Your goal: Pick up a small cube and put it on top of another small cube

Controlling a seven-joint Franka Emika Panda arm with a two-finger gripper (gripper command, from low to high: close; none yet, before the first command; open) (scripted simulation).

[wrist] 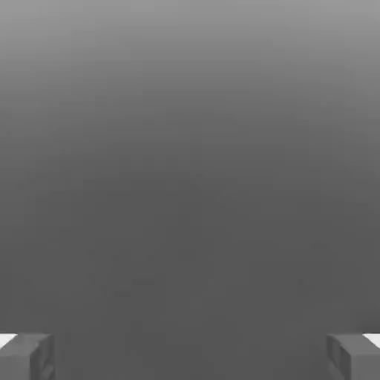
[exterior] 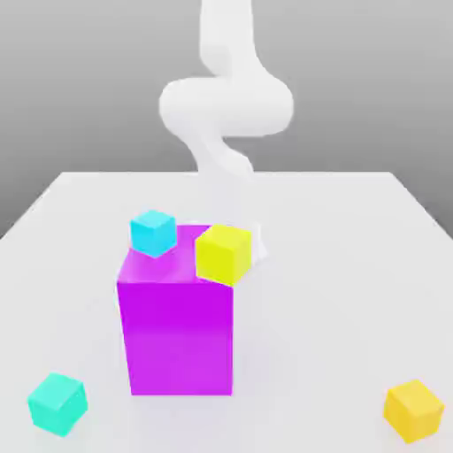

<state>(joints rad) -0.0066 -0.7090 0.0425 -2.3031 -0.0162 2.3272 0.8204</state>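
Note:
The small amber cube (exterior: 413, 410) lies on the white table (exterior: 336, 265) near the front edge, at the exterior view's right. A small teal cube (exterior: 57, 403) lies near the front edge at the left. In the hand view my gripper (wrist: 190, 358) is open, its grey fingertips (wrist: 27, 356) far apart with nothing between them against a plain grey background. The white arm (exterior: 226, 106) rises behind the magenta block, far from the amber cube.
A tall magenta block (exterior: 177, 336) stands mid-table. On its top sit a cyan cube (exterior: 153, 233) at the left corner and a lemon-yellow cube (exterior: 223, 253) overhanging the right corner. Bare table lies between the front cubes and to the right.

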